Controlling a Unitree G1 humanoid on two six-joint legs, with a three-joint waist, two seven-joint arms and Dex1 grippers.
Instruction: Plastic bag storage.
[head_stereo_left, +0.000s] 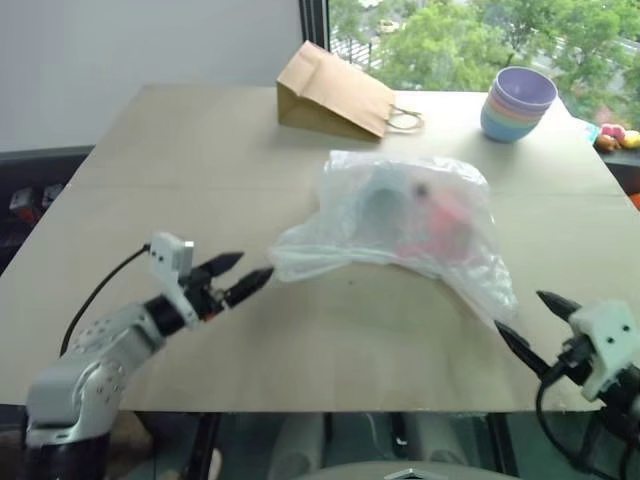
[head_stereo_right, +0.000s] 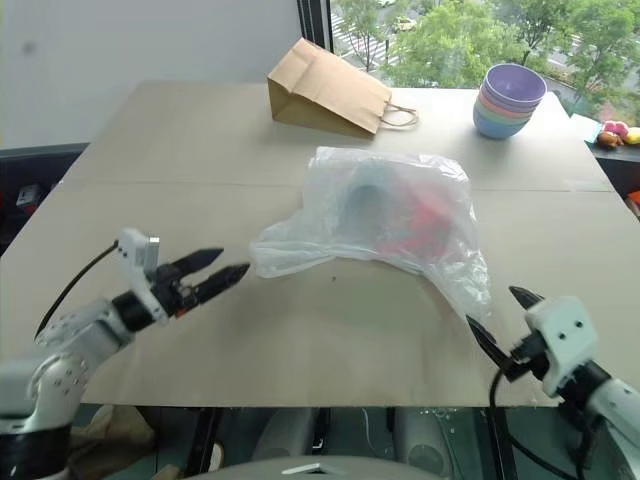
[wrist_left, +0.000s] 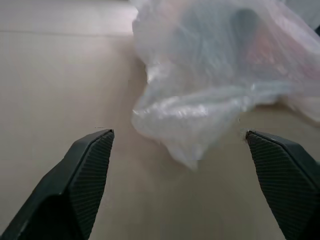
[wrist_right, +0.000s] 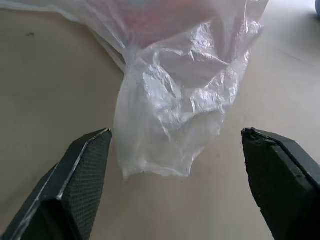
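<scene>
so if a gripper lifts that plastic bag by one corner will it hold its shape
Probably not: the plastic bag is thin, crinkled film, so it should droop. Shapes show inside, so weight may shift. The film looks glossy and may slip.

Bare table (head_stereo_left: 200, 180) around plastic bag (head_stereo_left: 410, 215), paper bag (head_stereo_left: 335, 95) and bowls (head_stereo_left: 518, 103) crowding far edge

Plastic bag (head_stereo_left: 405, 220): large, thin, translucent whitish film, crumpled and lying flat on the table, with dim grey and pink shapes showing through. One puckered end lies just ahead of the left gripper (head_stereo_left: 238, 275); the opposite crinkled end lies just ahead of the right gripper (head_stereo_left: 530, 325), touching neither.
</scene>
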